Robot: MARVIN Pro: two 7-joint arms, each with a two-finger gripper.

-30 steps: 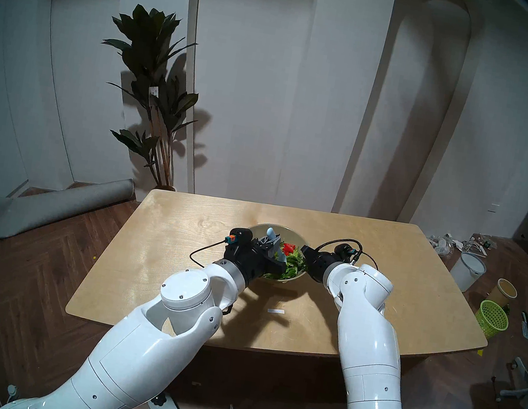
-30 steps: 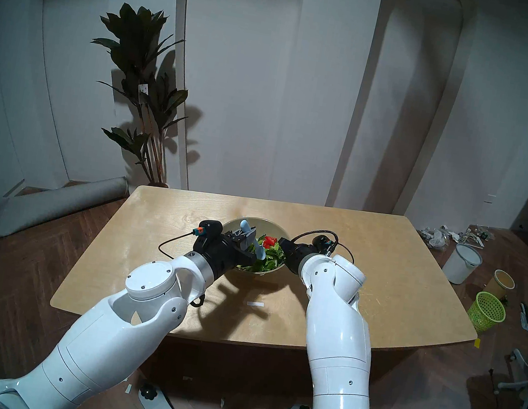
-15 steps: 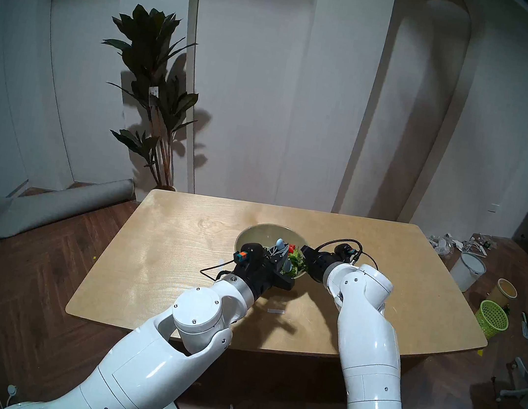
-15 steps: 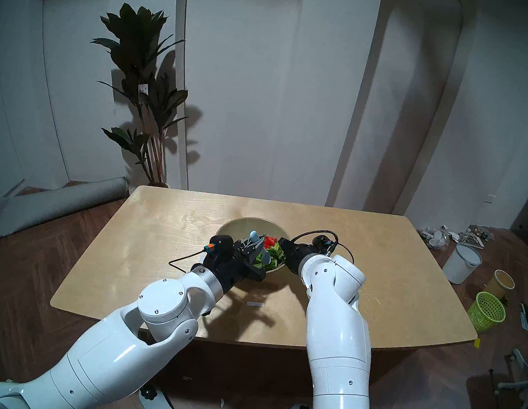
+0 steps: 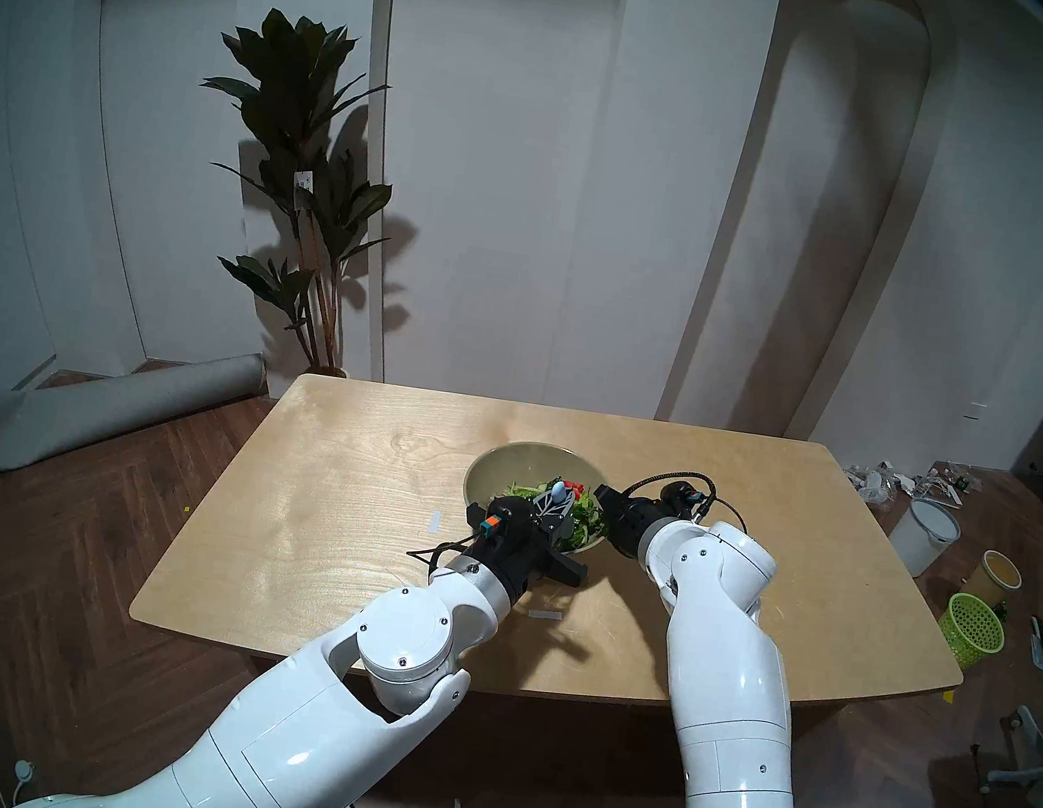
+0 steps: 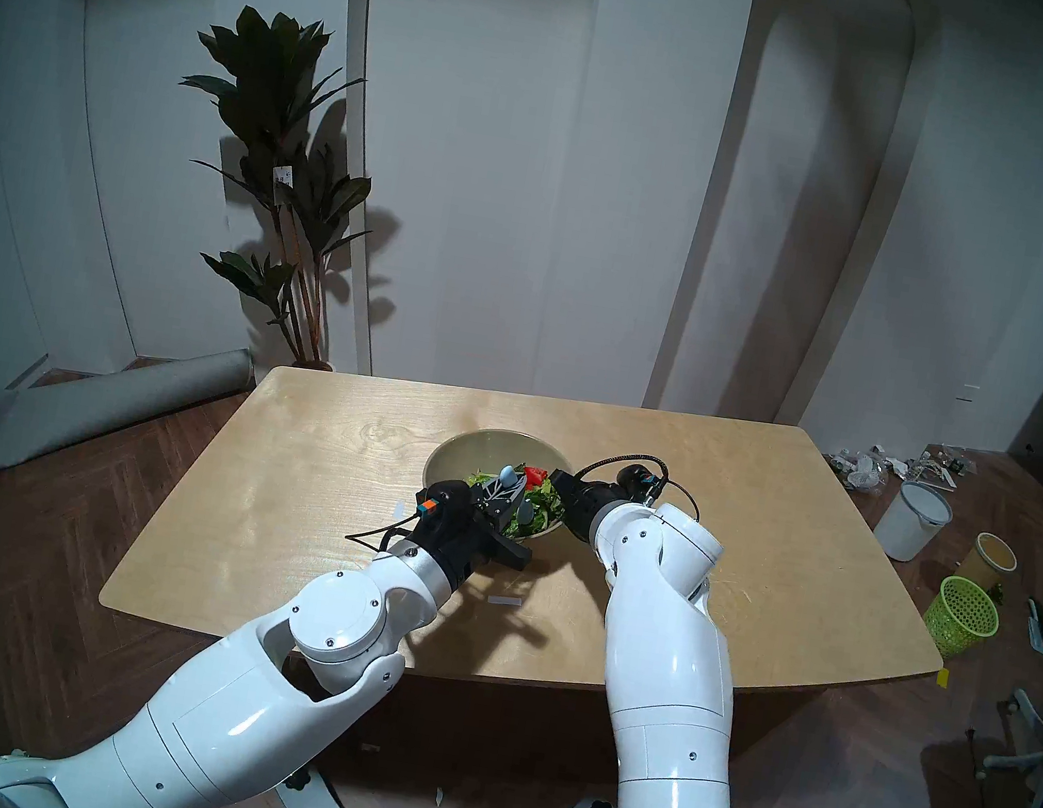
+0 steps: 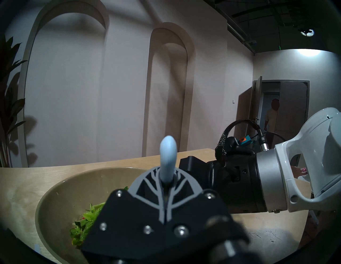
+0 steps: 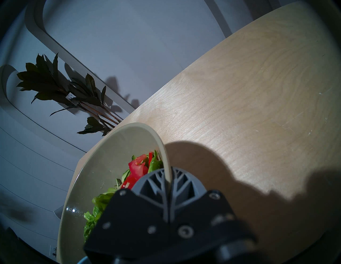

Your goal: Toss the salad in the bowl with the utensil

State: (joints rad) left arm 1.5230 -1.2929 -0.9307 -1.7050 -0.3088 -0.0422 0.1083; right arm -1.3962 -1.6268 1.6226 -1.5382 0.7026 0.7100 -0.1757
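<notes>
Left arm has swung in toward the near rim of the bowl (image 5: pixel 536 463) over the last second, and the utensil (image 7: pixel 168 162) went from leaning to near upright, so a stir stroke is mid-sweep. Left gripper (image 7: pixel 167 186) is clamped tight on the utensil, handle end sticking up, tines probably down in the salad (image 5: pixel 583 512), hidden by the fingers. Wrist level, pointing forward-right. Right gripper (image 8: pixel 168 182) hasn't moved, pinched closed on the bowl's right rim, angled down, steadying it on the table (image 5: pixel 353 503).
</notes>
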